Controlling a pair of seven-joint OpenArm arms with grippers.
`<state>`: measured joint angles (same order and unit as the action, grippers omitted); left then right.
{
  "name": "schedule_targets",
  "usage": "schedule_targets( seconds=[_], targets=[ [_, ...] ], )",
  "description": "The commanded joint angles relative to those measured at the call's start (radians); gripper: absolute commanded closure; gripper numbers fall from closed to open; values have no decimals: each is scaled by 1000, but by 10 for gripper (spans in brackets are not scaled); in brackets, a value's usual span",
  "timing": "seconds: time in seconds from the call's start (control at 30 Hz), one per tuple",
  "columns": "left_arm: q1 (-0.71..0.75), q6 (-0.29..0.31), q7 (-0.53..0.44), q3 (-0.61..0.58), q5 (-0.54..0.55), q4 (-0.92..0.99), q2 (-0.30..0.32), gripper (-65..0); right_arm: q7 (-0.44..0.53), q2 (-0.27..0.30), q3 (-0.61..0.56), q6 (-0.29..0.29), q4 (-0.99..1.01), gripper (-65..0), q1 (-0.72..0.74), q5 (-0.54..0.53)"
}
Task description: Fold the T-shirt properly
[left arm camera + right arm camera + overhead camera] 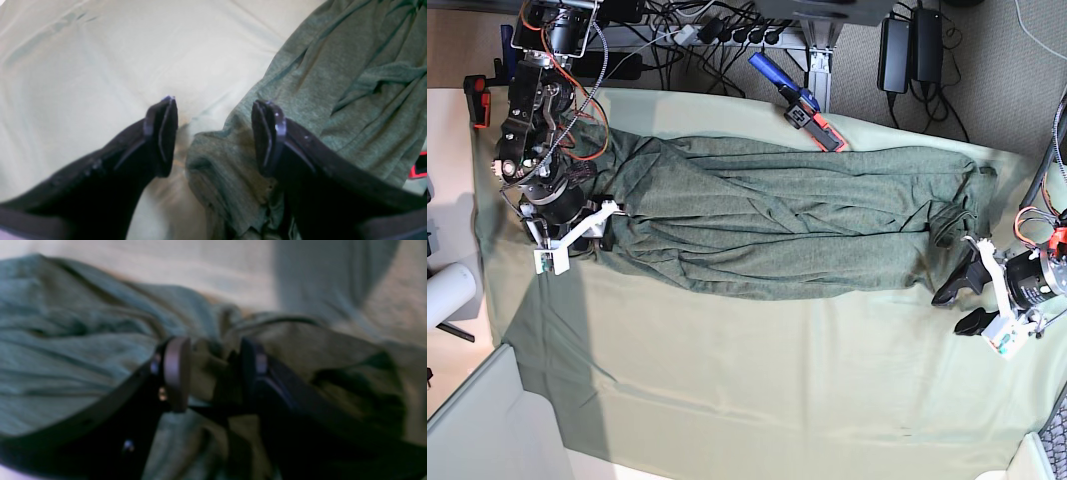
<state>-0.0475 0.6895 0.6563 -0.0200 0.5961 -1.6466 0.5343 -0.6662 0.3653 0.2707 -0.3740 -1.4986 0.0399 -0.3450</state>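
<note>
The left gripper (pixel 213 133) stands with its jaws spread, pinching nothing, poised over one end edge of the T-shirt (pixel 777 225): one finger sits above bare tablecloth (pixel 757 400), the other over the dark knit, a bunched corner of hem lying between them. The right gripper (pixel 210 373) is parted too, at the T-shirt's opposite end, with rumpled fabric bulging between its fingers; the blurred wrist view leaves unclear whether the pads touch it. The T-shirt lies stretched long and gathered into lengthwise creases across the far half of the pale green tablecloth, its ends reaching toward each arm. On the near side of the T-shirt a broad band of tablecloth lies smooth and open. Beyond the T-shirt's far edge rests a blue-and-red tool (pixel 799 102), with power bricks (pixel 909 45) and cables (pixel 697 30) past the cloth's edge.
</note>
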Motion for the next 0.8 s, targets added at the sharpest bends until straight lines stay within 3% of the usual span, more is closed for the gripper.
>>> schedule_targets(
  seconds=[0.0, 0.3, 0.43, 0.6, 0.77],
  targets=[
    [-19, 9, -28, 6, 13, 2, 12, -383, 29, 14, 7, -5, -16, -249, 24, -31],
    [-23, 9, -114, 6, -40, 163, 11, -382, 17, -119, -21, -17, -16, -251, 129, -82],
    [-22, 9, -114, 6, -40, 175, 12, -382, 19, -175, -122, -18, 4, -324, 164, 1],
    [-22, 9, -113, 6, -39, 175, 12, -382, 66, -186, -268, -15, 106, -357, 187, 101],
    [-22, 9, -113, 6, -39, 175, 12, -382, 79, -185, -297, -15, 187, -327, 198, 142]
  ],
)
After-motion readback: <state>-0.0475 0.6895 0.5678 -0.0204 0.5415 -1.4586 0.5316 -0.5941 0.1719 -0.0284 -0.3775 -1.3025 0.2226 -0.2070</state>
